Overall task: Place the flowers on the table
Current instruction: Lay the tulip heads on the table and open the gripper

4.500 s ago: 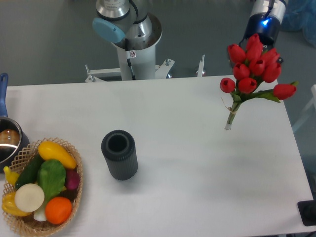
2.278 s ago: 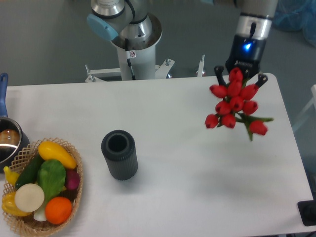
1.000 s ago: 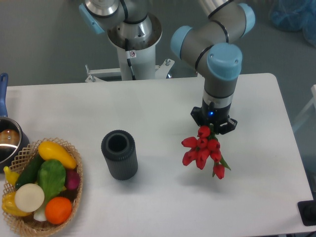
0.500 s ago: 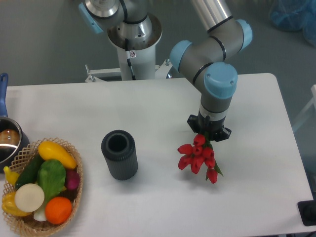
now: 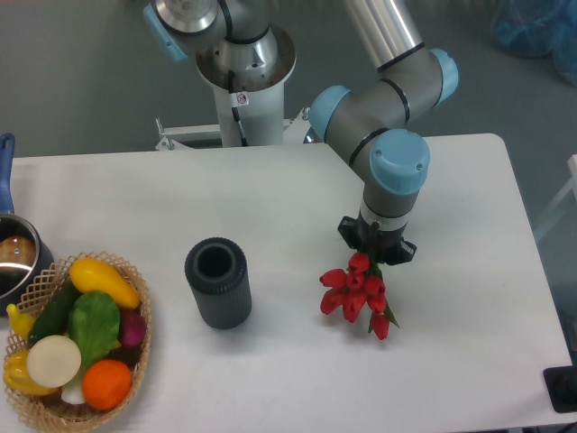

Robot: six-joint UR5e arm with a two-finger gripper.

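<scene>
The flowers are seen low over the white counter, right of the dark cylinder, red heads bunched beneath the tool. The tool is pointed straight down; its fingers are clamped on the bunch. A wicker basket of vegetables is set far left

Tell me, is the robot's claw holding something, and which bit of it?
Yes. The gripper holds the bunch of red tulips from above. The blooms hang out below it, so it likely has the stem end, but the arm hides the exact grip.
</scene>
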